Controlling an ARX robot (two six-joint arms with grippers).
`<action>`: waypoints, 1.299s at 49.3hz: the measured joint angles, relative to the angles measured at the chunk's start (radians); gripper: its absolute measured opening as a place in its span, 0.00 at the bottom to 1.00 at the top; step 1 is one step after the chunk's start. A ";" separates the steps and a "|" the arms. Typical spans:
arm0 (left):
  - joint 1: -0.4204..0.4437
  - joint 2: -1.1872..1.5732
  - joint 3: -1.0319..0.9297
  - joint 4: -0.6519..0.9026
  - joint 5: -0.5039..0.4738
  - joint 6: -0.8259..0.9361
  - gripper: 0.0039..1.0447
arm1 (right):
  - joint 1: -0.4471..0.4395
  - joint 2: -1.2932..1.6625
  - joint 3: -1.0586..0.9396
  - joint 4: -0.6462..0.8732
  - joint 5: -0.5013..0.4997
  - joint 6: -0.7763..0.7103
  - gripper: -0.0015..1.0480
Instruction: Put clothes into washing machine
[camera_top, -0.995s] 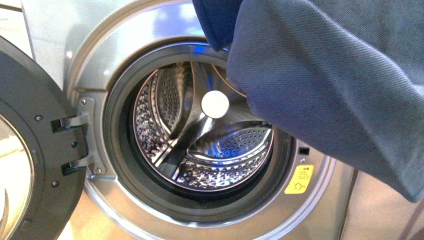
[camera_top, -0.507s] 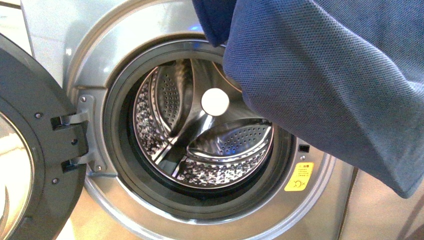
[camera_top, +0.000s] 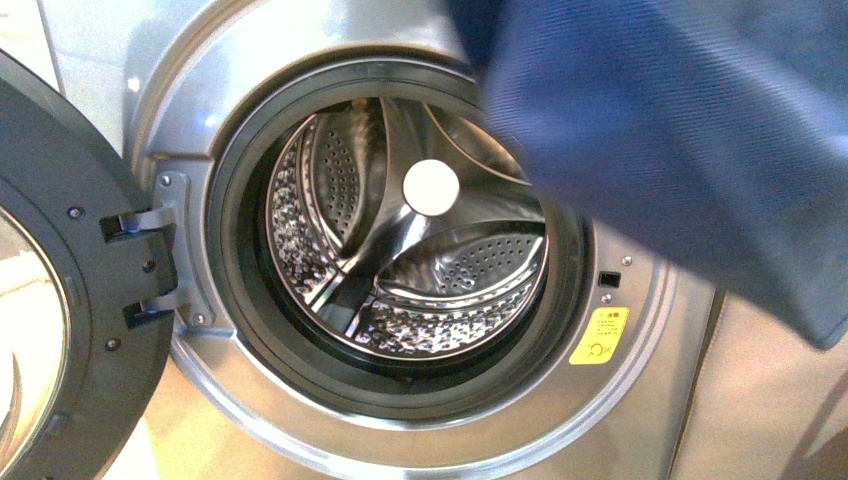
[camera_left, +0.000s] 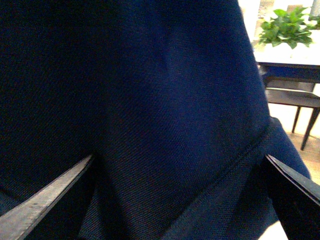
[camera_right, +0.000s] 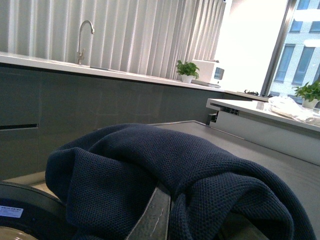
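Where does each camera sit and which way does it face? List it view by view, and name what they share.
Front view: on the body, facing the washing machine and its open drum; no arm shows.
Left wrist view: on the left wrist, close against the clothes; the left gripper fingers flank them.
Right wrist view: on the right wrist, looking over the clothes toward a counter; the right gripper is half buried.
Shared: the clothes appear in all three.
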 joint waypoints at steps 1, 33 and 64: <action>-0.016 0.005 0.004 0.001 0.000 0.005 0.94 | 0.000 0.000 0.000 0.000 0.000 0.000 0.06; -0.169 0.141 0.204 -0.143 -0.462 -0.121 0.94 | 0.000 0.000 0.000 0.000 0.003 -0.001 0.06; -0.384 0.046 0.197 -0.152 -0.981 0.151 0.94 | 0.000 0.000 0.000 0.000 0.003 0.000 0.06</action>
